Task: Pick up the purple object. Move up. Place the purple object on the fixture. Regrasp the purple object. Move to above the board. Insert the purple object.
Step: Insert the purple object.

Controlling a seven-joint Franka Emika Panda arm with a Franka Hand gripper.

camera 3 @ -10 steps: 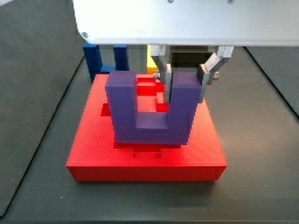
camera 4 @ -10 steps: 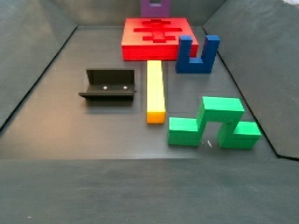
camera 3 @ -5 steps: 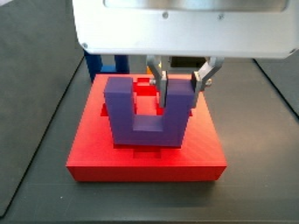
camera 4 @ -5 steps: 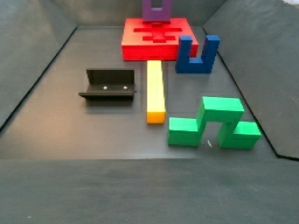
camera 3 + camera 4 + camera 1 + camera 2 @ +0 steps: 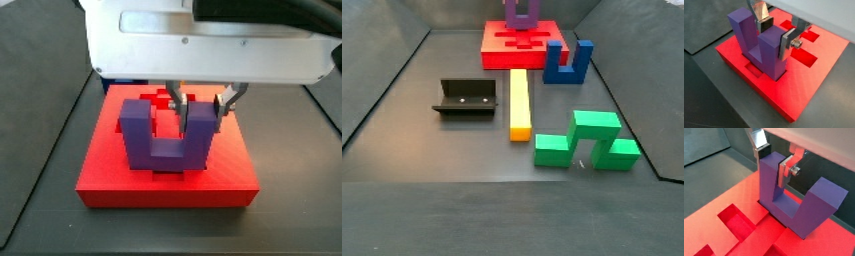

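purple object (image 5: 166, 136), red board (image 5: 167, 183), silver-fingered tool (image 5: 197, 104), yellow bar (image 5: 519, 101)

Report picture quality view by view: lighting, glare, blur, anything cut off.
Both wrist views: even, soft light, no glare, the purple object sharp between the gripper jaws. In a side view, the white gripper body fills the top, hiding the table beyond the board. In a side view, the purple object is cropped by the frame.

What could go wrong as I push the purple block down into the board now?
The gripper clamps only one prong of the purple object, so pushing could tilt it. Its base sits at a recess in the board, but seating depth is hidden; releasing early might leave it jammed or crooked.
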